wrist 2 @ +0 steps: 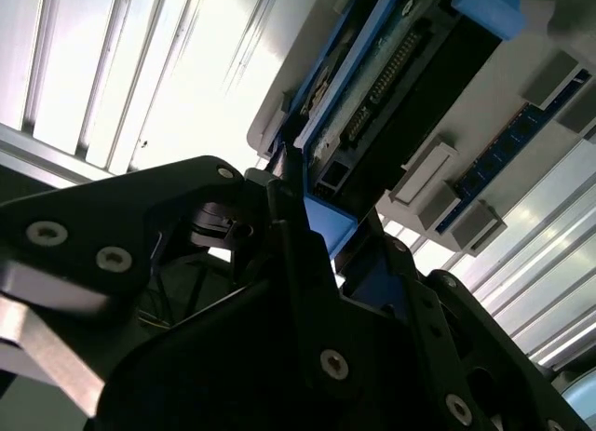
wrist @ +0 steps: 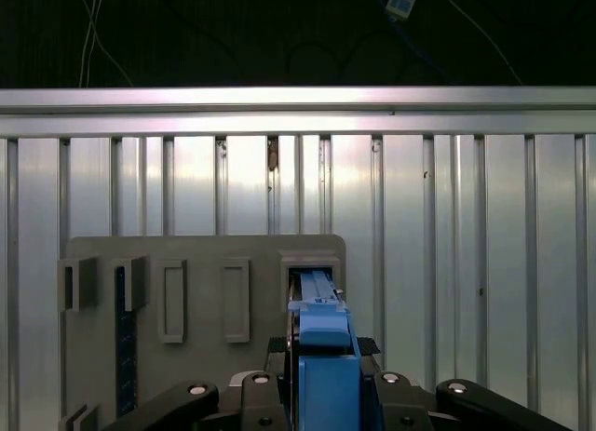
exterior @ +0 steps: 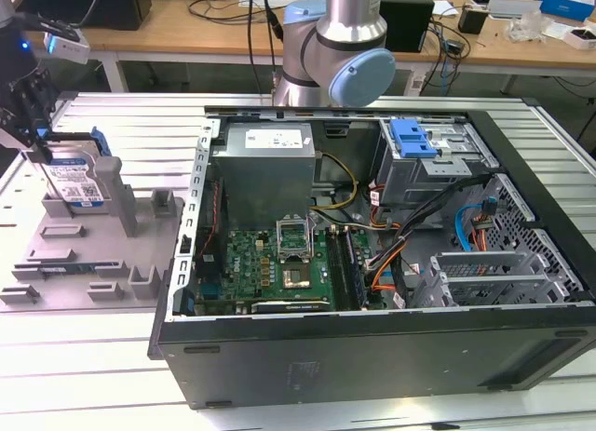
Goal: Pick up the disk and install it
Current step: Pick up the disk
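Observation:
The disk [exterior: 73, 181], a silver drive with a white-and-blue label in a blue carrier, stands on edge in a slot of the grey fixture plate [exterior: 93, 254] at the exterior view's left. My gripper [exterior: 39, 144] comes down on its top edge and is shut on it. In the first wrist view the blue carrier [wrist: 323, 324] runs from the slot to between my black fingers [wrist: 256, 394]. In the second wrist view the disk [wrist 2: 372, 87] shows its connector edge, with my gripper [wrist 2: 312, 217] pinching the blue frame.
An open computer case [exterior: 372, 263] lies in the middle of the ribbed metal table [exterior: 84, 356], motherboard exposed. A drive bay with a blue latch [exterior: 413, 138] sits at its far right. The arm's base [exterior: 335, 49] stands behind the case. A dark memory stick [wrist: 121, 338] rests in the fixture.

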### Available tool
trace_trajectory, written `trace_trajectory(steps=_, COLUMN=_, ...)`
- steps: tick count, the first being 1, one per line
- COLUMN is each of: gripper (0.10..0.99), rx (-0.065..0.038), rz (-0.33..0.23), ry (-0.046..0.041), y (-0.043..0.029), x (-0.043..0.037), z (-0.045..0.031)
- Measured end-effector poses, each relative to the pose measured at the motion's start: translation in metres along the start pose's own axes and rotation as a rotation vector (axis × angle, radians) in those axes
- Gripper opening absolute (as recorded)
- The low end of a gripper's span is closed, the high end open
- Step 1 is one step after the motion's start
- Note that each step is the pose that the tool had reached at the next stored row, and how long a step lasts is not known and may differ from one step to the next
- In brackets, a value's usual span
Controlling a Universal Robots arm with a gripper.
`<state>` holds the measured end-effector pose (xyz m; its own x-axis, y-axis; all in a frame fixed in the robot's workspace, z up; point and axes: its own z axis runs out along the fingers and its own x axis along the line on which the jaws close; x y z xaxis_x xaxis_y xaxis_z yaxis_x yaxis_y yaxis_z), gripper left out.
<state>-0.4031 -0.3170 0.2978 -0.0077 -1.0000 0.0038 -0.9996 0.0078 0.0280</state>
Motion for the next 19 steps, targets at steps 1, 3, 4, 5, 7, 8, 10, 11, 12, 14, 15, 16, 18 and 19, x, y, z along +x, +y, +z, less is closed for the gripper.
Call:
trace_trajectory(steps=1, gripper=0.365, rx=0.000, rz=0.000, ry=0.0000, y=0.0000, x=0.0000, z=0.0000)
trace_trajectory(steps=3, gripper=0.365, rx=0.000, rz=0.000, ry=0.0000, y=0.0000, x=0.0000, z=0.0000)
trace_trajectory(steps=4, gripper=0.365, rx=0.000, rz=0.000, ry=0.0000, y=0.0000, x=0.0000, z=0.0000)
trace_trajectory(steps=5, gripper=0.365, rx=0.000, rz=0.000, ry=0.0000, y=0.0000, x=0.0001, z=0.0000)
trace_trajectory(steps=7, gripper=0.365, rx=0.000, rz=0.000, ry=0.0001, y=0.0001, x=0.0001, z=-0.0004)
trace_trajectory(steps=8, gripper=0.365, rx=0.000, rz=0.000, ry=0.0001, y=0.0001, x=0.0001, z=-0.0014)
trace_trajectory(steps=10, gripper=0.365, rx=0.000, rz=0.000, ry=0.0001, y=0.0001, x=0.0001, z=-0.0051)
trace_trajectory(steps=11, gripper=0.365, rx=0.000, rz=0.000, ry=0.0002, y=0.0002, x=0.0001, z=-0.0070)
trace_trajectory(steps=12, gripper=0.365, rx=0.000, rz=0.000, ry=0.0003, y=0.0002, x=0.0001, z=-0.0091)
trace_trajectory(steps=14, gripper=0.365, rx=0.000, rz=0.000, ry=0.0004, y=0.0004, x=0.0000, z=-0.0148)
trace_trajectory(steps=15, gripper=0.365, rx=0.000, rz=0.000, ry=0.0004, y=0.0005, x=0.0000, z=-0.0183)
trace_trajectory(steps=16, gripper=0.365, rx=0.000, rz=0.000, ry=0.0004, y=0.0006, x=0.0000, z=-0.0226)
trace_trajectory(steps=18, gripper=0.365, rx=0.000, rz=0.000, ry=0.0004, y=0.0009, x=0.0001, z=-0.0344)
trace_trajectory(steps=19, gripper=0.365, rx=0.000, rz=0.000, ry=0.0003, y=0.0011, x=0.0001, z=-0.0393)
